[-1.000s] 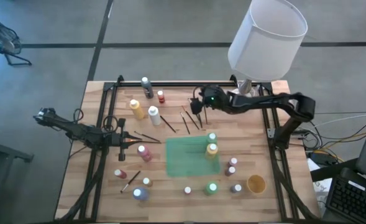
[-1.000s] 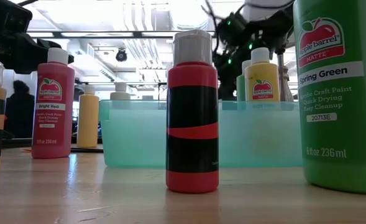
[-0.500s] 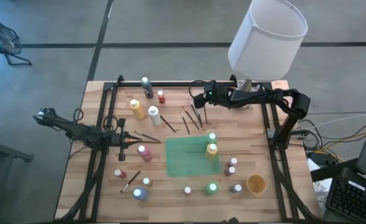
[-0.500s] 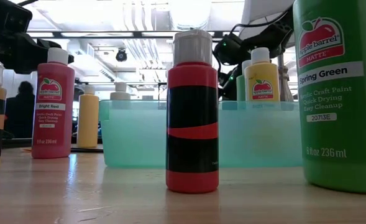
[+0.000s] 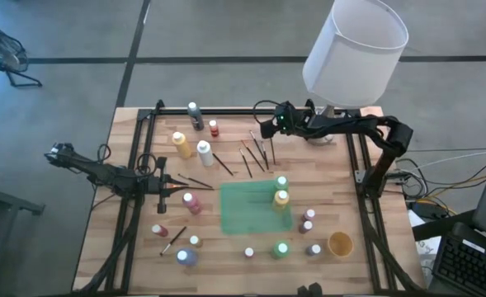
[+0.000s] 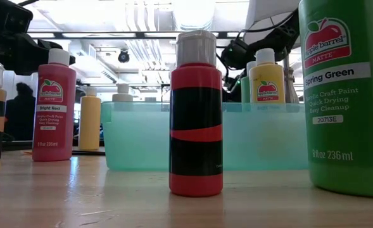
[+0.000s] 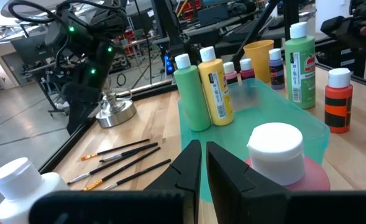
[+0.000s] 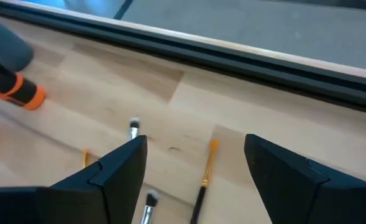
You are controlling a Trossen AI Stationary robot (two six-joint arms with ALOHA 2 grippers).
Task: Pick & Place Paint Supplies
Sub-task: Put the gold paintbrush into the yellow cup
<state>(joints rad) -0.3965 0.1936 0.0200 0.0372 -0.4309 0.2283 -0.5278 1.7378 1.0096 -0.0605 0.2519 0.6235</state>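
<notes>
Several thin dark-handled brushes (image 5: 254, 154) lie flat on the wooden table, just beyond the green tray (image 5: 247, 213). My right gripper (image 5: 268, 129) hangs open above their far ends; in the right wrist view its gripper (image 8: 195, 171) has an orange-ferruled brush (image 8: 204, 177) below the gap. Paint bottles stand around: yellow (image 5: 180, 143), white (image 5: 204, 152), pink (image 5: 191, 202), and two inside the tray (image 5: 281, 190). My left gripper (image 5: 173, 191) waits shut at the table's left, near the pink bottle (image 7: 281, 152).
A big white lampshade (image 5: 355, 49) overhangs the far right corner. A tan cup (image 5: 339, 243) stands near right. More bottles stand along the near edge, among them red (image 6: 195, 114) and green (image 6: 344, 95). Two more brushes (image 5: 195, 181) lie beside my left gripper. Black frame rails (image 5: 226, 110) border the table.
My right gripper has moved toward the table's far edge, off the middle of the brushes to their far ends, rolling and tipping as it went. The brushes and bottles have stayed where they were.
</notes>
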